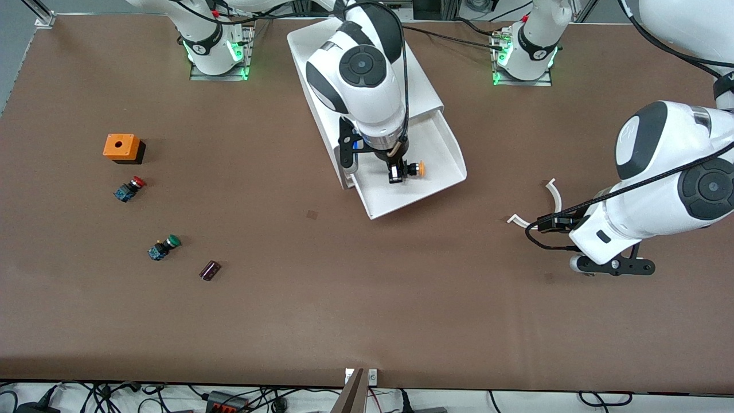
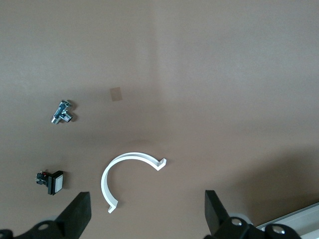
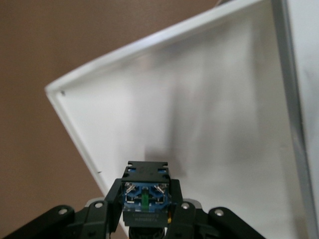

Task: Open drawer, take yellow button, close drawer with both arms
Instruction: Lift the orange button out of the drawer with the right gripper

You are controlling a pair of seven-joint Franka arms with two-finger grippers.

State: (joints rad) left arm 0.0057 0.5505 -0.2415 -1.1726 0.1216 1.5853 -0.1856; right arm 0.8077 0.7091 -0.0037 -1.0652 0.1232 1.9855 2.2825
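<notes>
The top drawer [image 1: 441,146] is pulled out of the white cabinet [image 1: 312,51], toward the front camera. My right gripper [image 1: 399,171] is over the open drawer and shut on the button [image 1: 417,168]. The yellow-orange cap points sideways toward the left arm's end. In the right wrist view the fingers [image 3: 107,201] clamp the button's dark body [image 3: 146,191], whose blue terminal end faces the camera, above the drawer's white floor [image 3: 209,119]. My left gripper [image 1: 615,266] waits open and empty over bare table near a white C-shaped ring [image 1: 536,207], with its fingers [image 2: 79,214] wide apart.
An orange box [image 1: 121,147], a red-capped button [image 1: 129,189], a green-capped button [image 1: 163,248] and a small dark block [image 1: 210,270] lie toward the right arm's end. In the left wrist view, the ring [image 2: 127,174], a metal fitting [image 2: 62,112] and a small switch [image 2: 50,182] lie on the table.
</notes>
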